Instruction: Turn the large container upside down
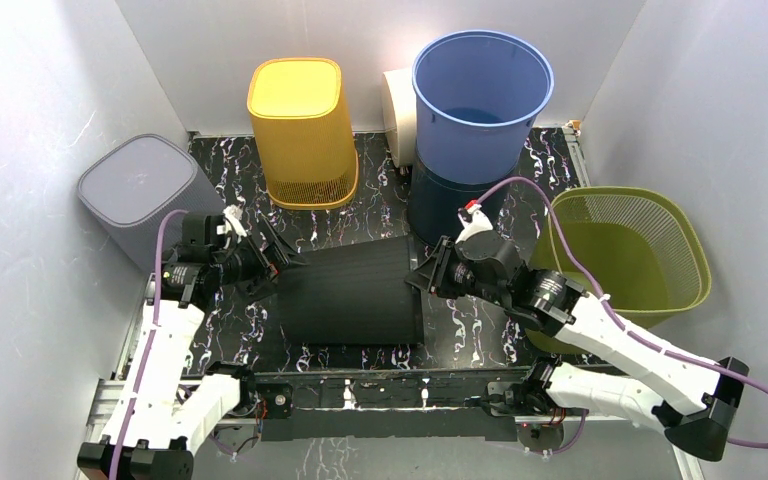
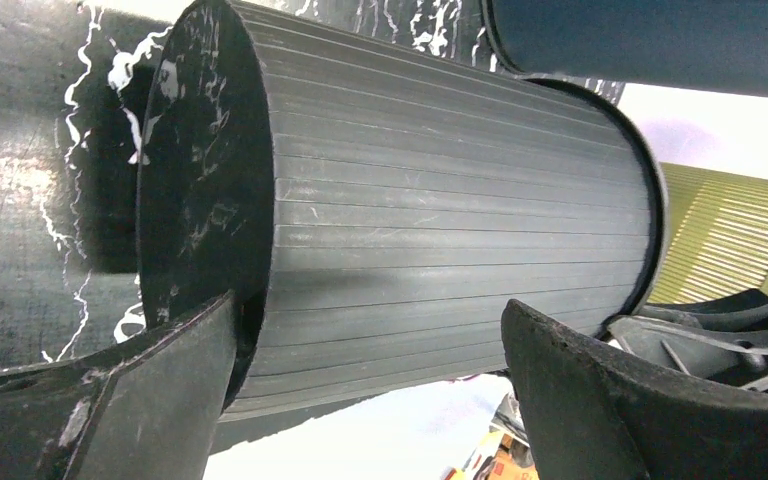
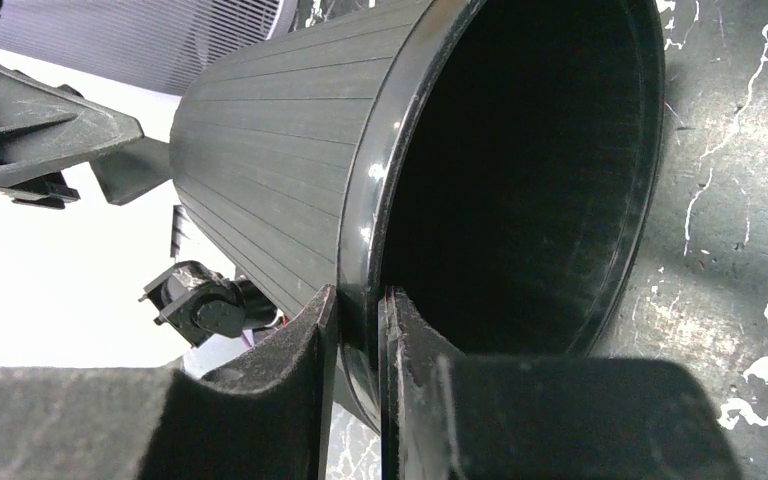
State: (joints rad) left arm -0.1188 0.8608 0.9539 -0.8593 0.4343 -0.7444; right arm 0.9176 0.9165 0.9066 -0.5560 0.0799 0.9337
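Large black ribbed plastic container (image 1: pixel 350 292) on its side at the middle of the black marbled surface (image 1: pixel 380 200).
You see its open mouth facing the right arm and its closed base facing the left arm. The right gripper (image 1: pixel 422 275) is clamped on the rim, one finger inside and one outside. The left gripper (image 1: pixel 275 265) sits at the base end with its fingers spread apart. Behind stand a yellow mesh bin (image 1: pixel 303 135) and a blue round bucket (image 1: pixel 480 95). A grey bin (image 1: pixel 140 195) is at the left and an olive-green mesh basket (image 1: pixel 630 255) at the right.
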